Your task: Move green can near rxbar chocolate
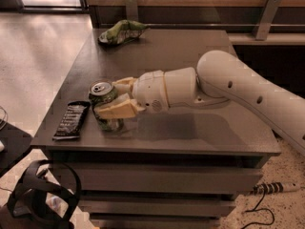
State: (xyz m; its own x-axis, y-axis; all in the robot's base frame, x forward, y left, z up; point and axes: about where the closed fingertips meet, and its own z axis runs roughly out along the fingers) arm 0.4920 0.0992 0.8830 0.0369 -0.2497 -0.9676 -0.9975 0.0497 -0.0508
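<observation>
Cream-coloured gripper sits low over the front left part of the table, its two fingers open around the green can on either side. The near finger lies across the front of the can's body and hides much of the label. The far finger reaches in behind the can, and only its upper edge shows. The can stands upright, its silver top with the pull tab facing up and fully in view. Its lower part looks pale and blurred beneath the near finger, so whether the base rests on the tabletop cannot be told.

Just left of the can, close but apart, the rxbar chocolate lies flat near the table's left front corner, its long side running front to back. The lettering on its dark wrapper is too faint to read.

The white arm comes in from the right and is cut off at the picture's edge. At the far left corner of the table lies a green-and-white snack bag, well apart from the can. On the floor, a black looped object shows at lower left, partly cut off, and a cable at lower right.
</observation>
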